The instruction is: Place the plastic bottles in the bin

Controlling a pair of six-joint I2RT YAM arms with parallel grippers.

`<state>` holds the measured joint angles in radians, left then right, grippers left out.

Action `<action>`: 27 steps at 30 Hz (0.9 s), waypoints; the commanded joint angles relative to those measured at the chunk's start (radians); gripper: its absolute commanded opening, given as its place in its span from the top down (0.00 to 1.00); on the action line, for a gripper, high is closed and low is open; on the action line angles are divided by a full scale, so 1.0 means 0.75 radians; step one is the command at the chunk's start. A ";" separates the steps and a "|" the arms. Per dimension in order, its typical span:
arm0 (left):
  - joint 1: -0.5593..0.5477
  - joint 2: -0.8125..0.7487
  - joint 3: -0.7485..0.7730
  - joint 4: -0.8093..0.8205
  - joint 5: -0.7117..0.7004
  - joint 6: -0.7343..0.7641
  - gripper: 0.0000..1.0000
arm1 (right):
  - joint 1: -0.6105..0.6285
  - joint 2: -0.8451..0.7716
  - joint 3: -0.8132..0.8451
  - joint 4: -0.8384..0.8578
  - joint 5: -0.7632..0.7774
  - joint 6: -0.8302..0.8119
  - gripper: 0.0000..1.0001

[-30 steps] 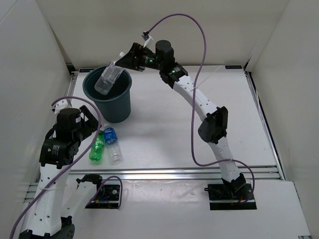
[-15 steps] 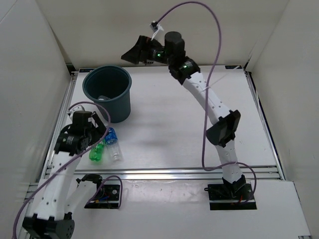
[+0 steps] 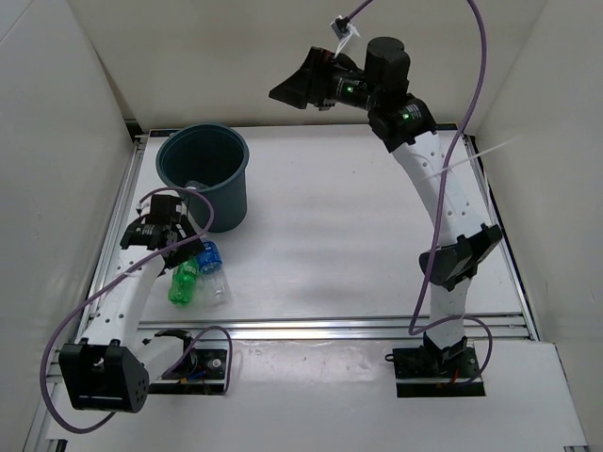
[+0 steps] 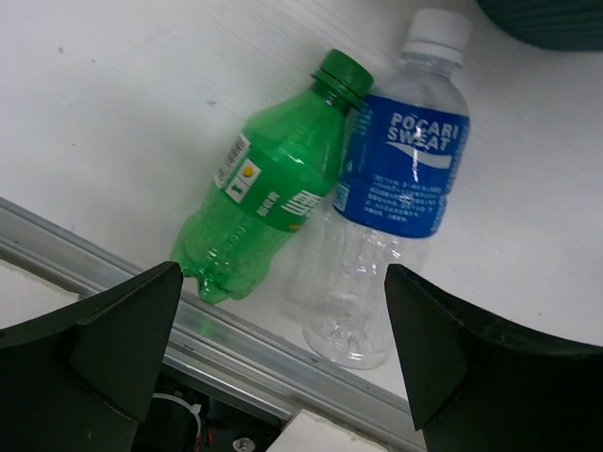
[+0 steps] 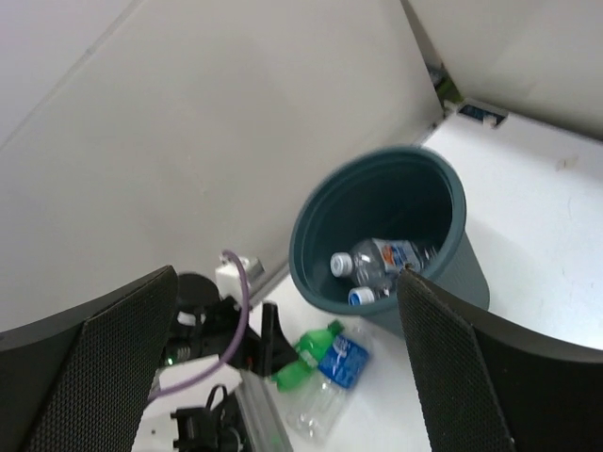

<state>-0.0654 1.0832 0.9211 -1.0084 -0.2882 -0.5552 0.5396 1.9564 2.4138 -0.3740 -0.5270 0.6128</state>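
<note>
The left arm (image 3: pixel 122 301) rises from its base at the lower left of the overhead view. Its wrist bends downward, so the left claw (image 3: pixel 181 247) hangs low at the middle left, jaws spread wide apart. The right arm (image 3: pixel 443 198) stands tall and stretches to the upper middle. The right claw (image 3: pixel 287 94) is high in the air and points left, jaws wide apart and gripping nothing.

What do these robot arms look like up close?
The left arm and right arm are white perforated links joined by black motor housings, each trailing a loose purple cable. Green lights glow near the right wrist. The left gripper and right gripper each have two black wedge-shaped fingers.
</note>
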 commanded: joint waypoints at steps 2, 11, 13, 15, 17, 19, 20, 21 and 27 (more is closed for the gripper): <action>0.046 -0.013 0.001 0.027 -0.058 -0.025 0.00 | -0.006 -0.029 -0.026 -0.076 -0.056 -0.050 0.00; 0.059 0.085 -0.054 0.076 -0.008 -0.051 0.00 | -0.018 -0.042 -0.081 -0.078 -0.099 -0.050 0.00; 0.059 0.102 -0.054 0.091 0.006 -0.051 0.00 | -0.018 -0.042 -0.081 -0.078 -0.099 -0.038 0.00; 0.073 0.116 -0.066 0.091 0.020 -0.086 0.00 | -0.032 -0.042 -0.097 -0.066 -0.111 -0.038 0.00; 0.087 0.131 -0.093 0.091 0.043 -0.098 0.00 | -0.046 -0.056 -0.124 -0.066 -0.124 -0.038 0.00; 0.099 0.147 -0.111 0.103 0.075 -0.113 0.00 | -0.059 -0.070 -0.175 -0.041 -0.124 -0.038 0.00; 0.100 0.159 -0.134 0.103 0.075 -0.125 0.00 | -0.059 -0.084 -0.189 -0.041 -0.124 -0.038 0.00; 0.100 0.171 -0.146 0.103 0.075 -0.143 0.00 | -0.071 -0.085 -0.189 -0.027 -0.136 -0.038 0.00; 0.147 0.172 -0.261 0.144 0.114 -0.201 0.00 | -0.110 -0.111 -0.236 -0.027 -0.152 -0.026 0.00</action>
<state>0.0330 1.2201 0.7498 -0.9287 -0.2276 -0.6670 0.4713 1.9427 2.2463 -0.4438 -0.6109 0.5957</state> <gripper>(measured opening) 0.995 0.998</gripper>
